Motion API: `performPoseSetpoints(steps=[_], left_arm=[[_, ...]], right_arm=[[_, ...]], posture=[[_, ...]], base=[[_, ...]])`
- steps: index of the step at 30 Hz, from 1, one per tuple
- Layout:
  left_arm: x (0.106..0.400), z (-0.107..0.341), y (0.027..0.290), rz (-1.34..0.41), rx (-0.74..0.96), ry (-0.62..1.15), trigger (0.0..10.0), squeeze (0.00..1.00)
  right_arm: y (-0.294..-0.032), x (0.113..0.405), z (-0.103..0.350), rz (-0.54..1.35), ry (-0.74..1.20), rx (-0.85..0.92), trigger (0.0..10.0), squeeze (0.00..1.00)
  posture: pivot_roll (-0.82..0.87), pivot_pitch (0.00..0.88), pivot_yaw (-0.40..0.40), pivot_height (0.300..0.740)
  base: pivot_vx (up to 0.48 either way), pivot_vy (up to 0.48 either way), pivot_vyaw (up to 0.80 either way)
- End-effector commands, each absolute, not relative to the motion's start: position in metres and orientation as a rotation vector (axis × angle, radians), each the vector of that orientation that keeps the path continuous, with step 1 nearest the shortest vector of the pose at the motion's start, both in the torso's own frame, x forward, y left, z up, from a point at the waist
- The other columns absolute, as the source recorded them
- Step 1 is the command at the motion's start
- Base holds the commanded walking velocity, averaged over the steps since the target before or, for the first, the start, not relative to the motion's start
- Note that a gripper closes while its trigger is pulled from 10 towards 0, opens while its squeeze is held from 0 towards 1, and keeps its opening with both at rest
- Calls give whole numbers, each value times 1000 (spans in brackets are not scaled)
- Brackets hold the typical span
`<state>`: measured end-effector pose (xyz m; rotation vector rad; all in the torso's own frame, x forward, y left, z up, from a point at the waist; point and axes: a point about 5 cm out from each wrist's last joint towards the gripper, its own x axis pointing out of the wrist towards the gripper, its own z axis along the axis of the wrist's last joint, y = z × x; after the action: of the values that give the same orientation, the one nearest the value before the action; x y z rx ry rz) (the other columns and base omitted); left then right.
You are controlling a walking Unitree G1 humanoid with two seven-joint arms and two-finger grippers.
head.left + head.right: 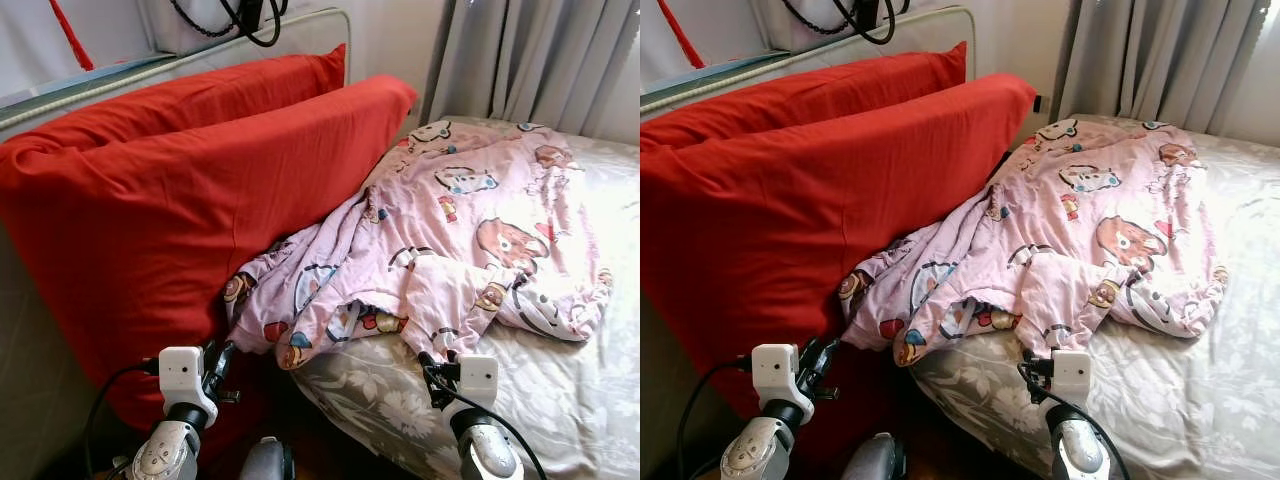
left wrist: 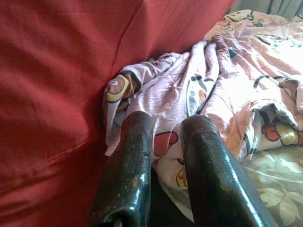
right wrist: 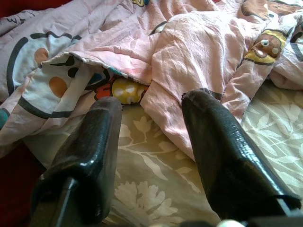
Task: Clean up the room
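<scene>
Left eye view: blanket (image 1: 450,240) hides behind red pillow (image 1: 180,200).

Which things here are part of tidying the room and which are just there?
Job: blanket, rumpled on the bed; left gripper and right gripper, both open, close to it.
Just there: red pillows, curtains, cable.

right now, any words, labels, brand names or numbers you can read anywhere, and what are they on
None can be read.
The pink blanket carries only cartoon pictures, no letters that can be made out.
The red cushions are plain.
The floral sheet has a flower pattern only.
</scene>
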<state>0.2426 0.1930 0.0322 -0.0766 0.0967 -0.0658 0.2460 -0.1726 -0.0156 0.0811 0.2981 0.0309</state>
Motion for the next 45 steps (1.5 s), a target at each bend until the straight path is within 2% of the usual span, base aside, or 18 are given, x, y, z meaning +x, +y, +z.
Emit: performPoseSetpoints(steps=[1,22,39,40,41,45], left_arm=[[245,36,194,-71,-72,87,10000,0],[245,38,193,-74,-71,81,10000,0],[255,58,196,-54,-75,26,10000,0],[255,60,196,-53,-77,22,10000,0],[257,63,193,-56,-79,16,10000,0],[257,68,191,-58,-81,2,10000,0]], right_arm=[[-170,249,-14,47,295,76,10000,0],[-167,252,-17,67,329,68,10000,0],[-166,276,-20,72,535,-2,10000,0],[-166,276,-20,75,542,-4,10000,1000],[-164,279,-20,74,575,-27,10000,1000],[-163,282,-18,71,584,-42,10000,1000]], posture=[[16,0,49,644],[21,0,46,644],[82,18,44,644],[85,25,42,644],[109,62,37,644],[129,97,34,644]], base=[[270,0,0],[299,0,0],[0,0,0],[0,0,0],[0,0,0],[0,0,0]])
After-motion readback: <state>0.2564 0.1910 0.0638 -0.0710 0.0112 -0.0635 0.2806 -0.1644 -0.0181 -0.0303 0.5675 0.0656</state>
